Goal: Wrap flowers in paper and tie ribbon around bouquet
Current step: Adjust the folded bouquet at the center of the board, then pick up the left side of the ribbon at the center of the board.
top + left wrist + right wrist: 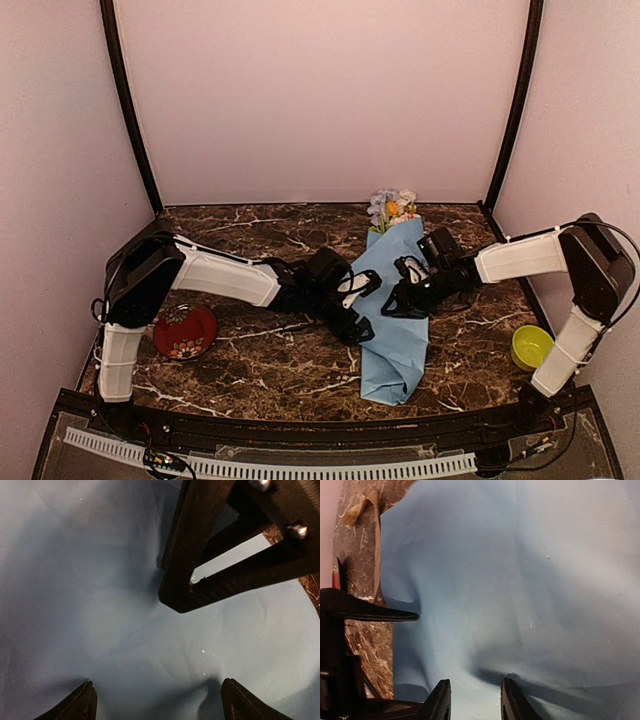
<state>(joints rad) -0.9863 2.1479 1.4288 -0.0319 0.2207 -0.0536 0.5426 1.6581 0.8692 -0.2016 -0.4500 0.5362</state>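
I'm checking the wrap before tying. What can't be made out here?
- Stems of the flowers: all views, wrapped in the paper.
- Most of the ribbon: right wrist view shows one tan bit; rest cut off or covered.
- Whether the right gripper pinches paper: shadowed fold, right wrist view.

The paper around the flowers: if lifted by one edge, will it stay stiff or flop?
Probably floppy: the paper puckers where the right gripper presses it. Likely light and thin, judging by its soft creases. It may unwrap from the flowers if released.
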